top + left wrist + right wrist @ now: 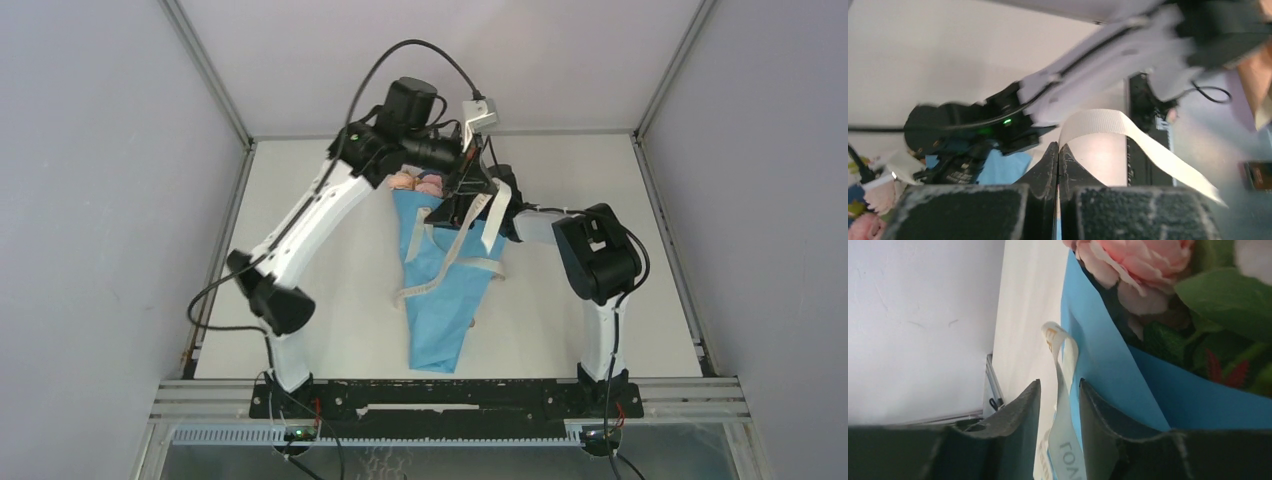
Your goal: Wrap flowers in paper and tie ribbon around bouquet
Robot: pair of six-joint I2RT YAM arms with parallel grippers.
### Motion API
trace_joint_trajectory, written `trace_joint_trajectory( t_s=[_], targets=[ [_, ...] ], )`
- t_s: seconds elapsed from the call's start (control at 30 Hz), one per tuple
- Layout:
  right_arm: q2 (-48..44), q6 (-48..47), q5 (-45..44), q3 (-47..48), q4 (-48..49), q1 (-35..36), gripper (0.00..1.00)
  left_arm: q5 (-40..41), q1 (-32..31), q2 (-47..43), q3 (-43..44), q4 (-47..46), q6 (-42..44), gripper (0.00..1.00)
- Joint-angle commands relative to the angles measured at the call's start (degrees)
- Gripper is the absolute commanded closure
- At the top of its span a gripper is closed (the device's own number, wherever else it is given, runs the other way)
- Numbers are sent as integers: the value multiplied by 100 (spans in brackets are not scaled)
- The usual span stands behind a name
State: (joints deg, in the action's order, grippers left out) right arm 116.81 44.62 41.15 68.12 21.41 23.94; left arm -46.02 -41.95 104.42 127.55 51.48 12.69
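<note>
Ribbon-tying: left end effector [1059,147] clamps the ribbon [1098,120]; right end effector [1059,385], parted around it, is letting it go.

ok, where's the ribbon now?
Top view, mid-table: the ribbon is draped across the paper cone just below the flowers. The shut left gripper pinches a loop of it; another stretch hangs inside the open right gripper.

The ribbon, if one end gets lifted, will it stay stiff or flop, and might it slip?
Probably floppy: the ribbon arcs over and droops from the shut left claw. Likely light, since it curls loosely beside the paper. It could slip; it hangs free between the open jaws of the right claw.
</note>
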Motion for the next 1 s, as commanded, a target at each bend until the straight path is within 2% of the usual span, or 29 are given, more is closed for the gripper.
trace_joint_trajectory(
  t_s=[0.0, 0.17, 0.3, 0.4, 0.57, 0.83, 0.9, 0.97],
  targets=[
    [-598, -31, 513, 168, -379, -322, 54, -50, 546, 658, -241, -1216, -1087, 100],
    [-1149, -29, 742, -256, -472, -699, 46, 116, 806, 1023, -552, -1780, -1424, 100],
    [-1588, -435, 487, -472, -1325, -966, 46, 137, 1005, 1243, -871, -2244, -1756, 100],
    [-1906, -487, 224, -950, -1454, -1157, 49, 427, 1105, 1488, -977, -2415, -1829, 100],
    [-2317, -494, 254, -1671, -1124, -1236, 50, 809, 1122, 1891, -1077, -2422, -1607, 100],
    [-2562, -550, 34, -2048, -864, -937, 49, 1811, 1112, 1936, -1770, -2299, -790, 100],
    [-2402, -439, 44, -2057, -666, -847, 49, 2000, 1106, 1928, -1884, -2113, -546, 93],
    [-2216, -295, 51, -2057, -445, -788, 49, 2048, 1103, 1891, -1850, -1819, -295, 73]
  ],
)
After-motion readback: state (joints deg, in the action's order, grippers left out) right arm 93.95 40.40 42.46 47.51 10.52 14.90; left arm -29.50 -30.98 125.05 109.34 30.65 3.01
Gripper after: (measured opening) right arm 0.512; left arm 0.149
